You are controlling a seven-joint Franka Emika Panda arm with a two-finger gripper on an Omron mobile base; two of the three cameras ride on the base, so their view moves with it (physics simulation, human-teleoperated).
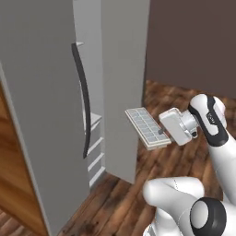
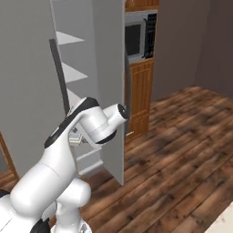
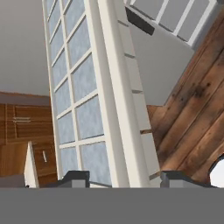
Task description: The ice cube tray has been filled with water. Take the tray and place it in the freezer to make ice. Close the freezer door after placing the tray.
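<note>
In the left base view my gripper [image 1: 162,132] is shut on the near end of the ice cube tray [image 1: 145,126], a pale tray with a grid of bluish cells. The tray hangs in the air, sloping slightly, in front of a grey panel [image 1: 122,83] just right of the freezer's opening. The freezer [image 1: 94,120] shows white shelves inside. Its freezer door [image 1: 41,106], the grey panel, stands open on the right. In the hand view the tray [image 3: 85,105] runs away from the fingertips [image 3: 75,177], which clamp its end. In the right base view the arm hides the gripper; the shelves [image 2: 68,40] show behind it.
A black-fronted microwave [image 2: 139,38] sits in wooden cabinets [image 2: 140,91] to the right of the fridge. The floor [image 2: 182,145] is dark wood planks, with free room to the right. A brown wall [image 1: 193,41] stands behind.
</note>
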